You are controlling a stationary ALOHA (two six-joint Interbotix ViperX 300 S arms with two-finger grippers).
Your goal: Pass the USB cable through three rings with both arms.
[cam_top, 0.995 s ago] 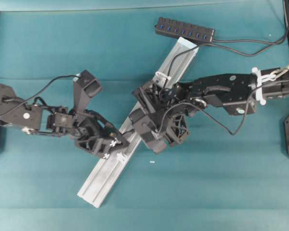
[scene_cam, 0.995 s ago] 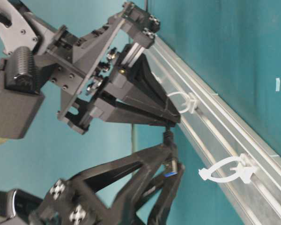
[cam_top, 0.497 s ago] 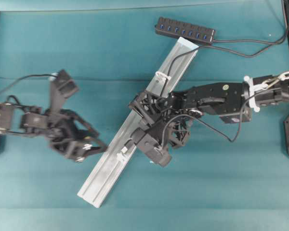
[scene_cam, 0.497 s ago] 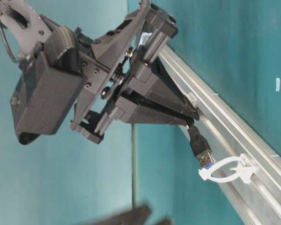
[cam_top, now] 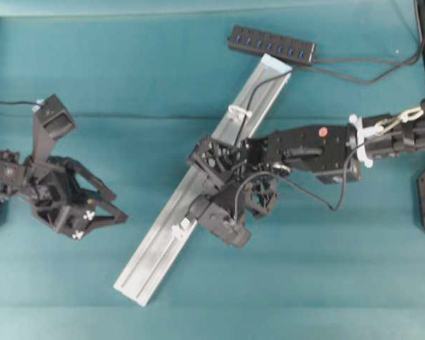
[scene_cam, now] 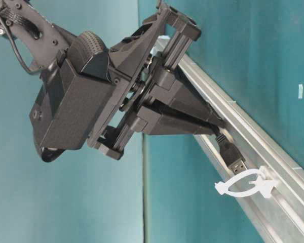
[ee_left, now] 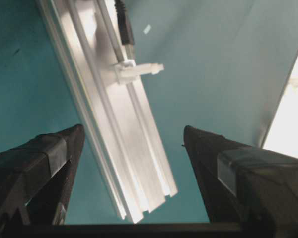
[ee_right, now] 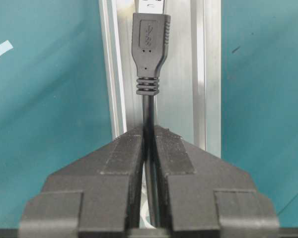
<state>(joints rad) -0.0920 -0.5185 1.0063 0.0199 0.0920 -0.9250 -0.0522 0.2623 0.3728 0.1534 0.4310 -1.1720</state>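
The USB cable [cam_top: 258,88] runs from the hub down along the silver rail [cam_top: 152,258]. My right gripper [ee_right: 149,131] is shut on the black cord just behind the plug [ee_right: 150,44]. From table level, the plug [scene_cam: 233,157] points down the rail, its tip just above the lowest ring [scene_cam: 245,186] and outside it. Two rings show from overhead: the upper [cam_top: 239,112] and the lowest [cam_top: 178,227]. The right arm hides the stretch between them. My left gripper [cam_top: 120,207] stands open and empty over the mat, left of the rail, and faces its lower end and the lowest ring [ee_left: 134,71].
A black multi-port hub [cam_top: 271,44] with blue sockets lies at the back beyond the rail's upper end. The right arm's loose wires [cam_top: 319,195] hang over the mat right of the rail. A small white scrap [scene_cam: 300,91] lies on the teal mat.
My left gripper has pulled back to the left, away from the rail and the plug. My right gripper has carried the plug down the rail, close to the lowest ring.
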